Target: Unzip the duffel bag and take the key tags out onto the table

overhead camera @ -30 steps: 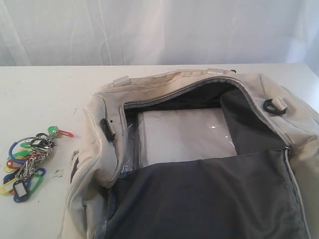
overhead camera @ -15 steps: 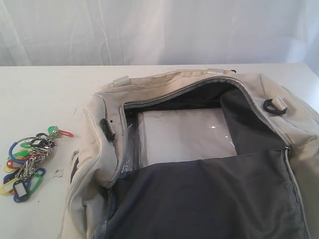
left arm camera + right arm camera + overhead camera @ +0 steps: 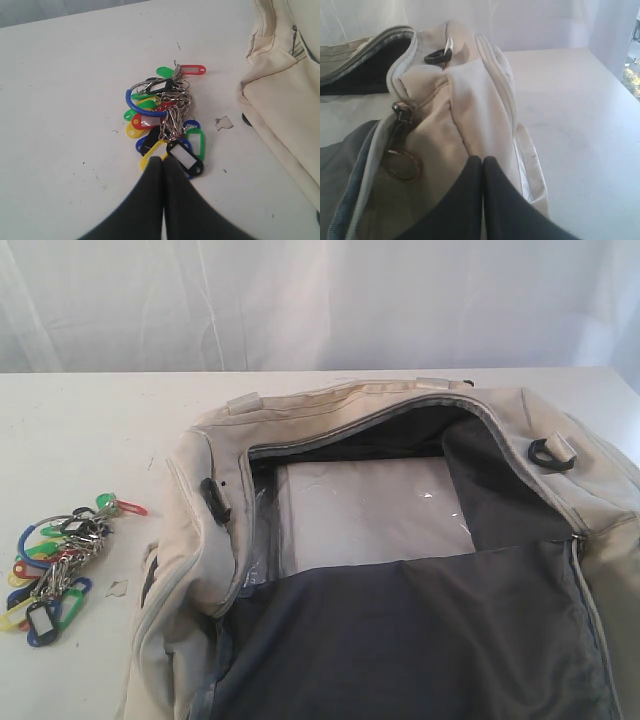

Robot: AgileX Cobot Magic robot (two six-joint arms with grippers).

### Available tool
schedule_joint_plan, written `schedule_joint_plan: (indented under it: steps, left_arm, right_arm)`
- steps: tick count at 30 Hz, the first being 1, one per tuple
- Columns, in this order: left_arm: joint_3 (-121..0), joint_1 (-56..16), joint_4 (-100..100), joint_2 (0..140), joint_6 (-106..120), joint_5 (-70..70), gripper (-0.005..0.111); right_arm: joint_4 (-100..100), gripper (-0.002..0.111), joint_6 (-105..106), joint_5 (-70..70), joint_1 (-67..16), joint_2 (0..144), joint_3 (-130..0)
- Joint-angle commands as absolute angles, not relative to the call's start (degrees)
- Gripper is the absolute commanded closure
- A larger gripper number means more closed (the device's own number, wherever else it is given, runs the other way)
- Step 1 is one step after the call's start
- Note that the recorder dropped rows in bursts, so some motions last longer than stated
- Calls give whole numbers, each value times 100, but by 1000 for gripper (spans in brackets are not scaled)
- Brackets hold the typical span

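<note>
Coloured plastic key tags, in blue, yellow, red, green and black, lie in one bunch with their metal rings and chain on the white counter, outside the duffel bag and just beside its left end. The left jaws hang at the near end of this bunch, with their dark tips by a yellow tag and a black tag; I cannot tell if they touch them. The right jaws are at the other end of the bag, over the cream fabric, near a zipper pull with a thin metal ring and below a black D-ring. From the exterior view no arm is visible, and the bag is cut off by the lower and the right edge. Its top is unzipped and folded back, so the dark grey lining shows, and inside lies something flat and shiny like clear plastic; what it is I cannot make out. A small pale scrap lies on the counter between the tags and the bag. Both pairs of jaws are pressed together, tip against tip, and neither pair pinches anything. If the right pair rests on the fabric is not clear.
</note>
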State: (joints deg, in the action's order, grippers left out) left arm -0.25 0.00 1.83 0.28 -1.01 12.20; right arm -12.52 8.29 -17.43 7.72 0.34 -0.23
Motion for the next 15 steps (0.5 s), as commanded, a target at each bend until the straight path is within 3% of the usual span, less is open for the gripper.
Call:
schedule_joint_plan:
  steps: [1,15]
  left_arm:
    - [0,0,188,0,-132,1198,107]
    - [0,0,188,0,-132,1198,107]
  right_arm:
    - [-1227,108,769,-1658,705,0,0]
    - [-1227,108,769,-1658,695,0,0]
